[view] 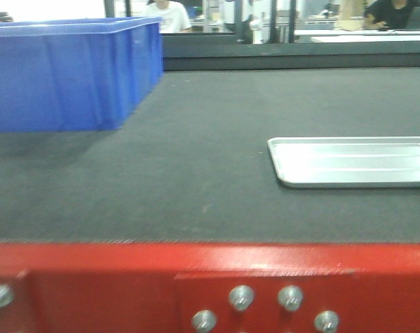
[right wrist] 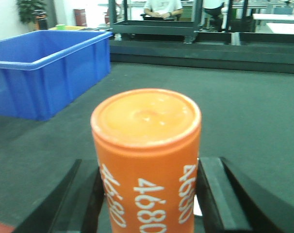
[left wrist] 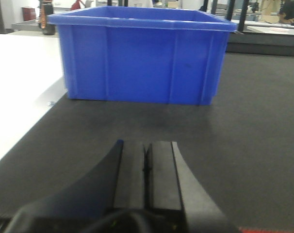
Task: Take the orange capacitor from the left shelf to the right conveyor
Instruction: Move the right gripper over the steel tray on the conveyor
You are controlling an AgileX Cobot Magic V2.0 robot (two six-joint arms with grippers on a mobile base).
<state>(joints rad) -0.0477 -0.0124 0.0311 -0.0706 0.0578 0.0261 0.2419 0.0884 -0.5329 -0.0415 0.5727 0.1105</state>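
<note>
Best squeezed across its straight sides, as clamped in the right gripper (right wrist: 147, 206): small orange cylindrical capacitor (right wrist: 146, 145), seemingly rigid, smooth, light, slippery; left gripper (left wrist: 146, 165) pinched shut, empty.

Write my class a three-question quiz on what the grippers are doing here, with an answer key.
1. True or false: the left gripper is shut with nothing between its pads.
2. What is the right gripper shut on? A) a red cup B) the orange capacitor C) a white plug
3. Fill in: the number printed down the capacitor's side is ____.
Key: 1 true; 2 B; 3 4680.
</note>
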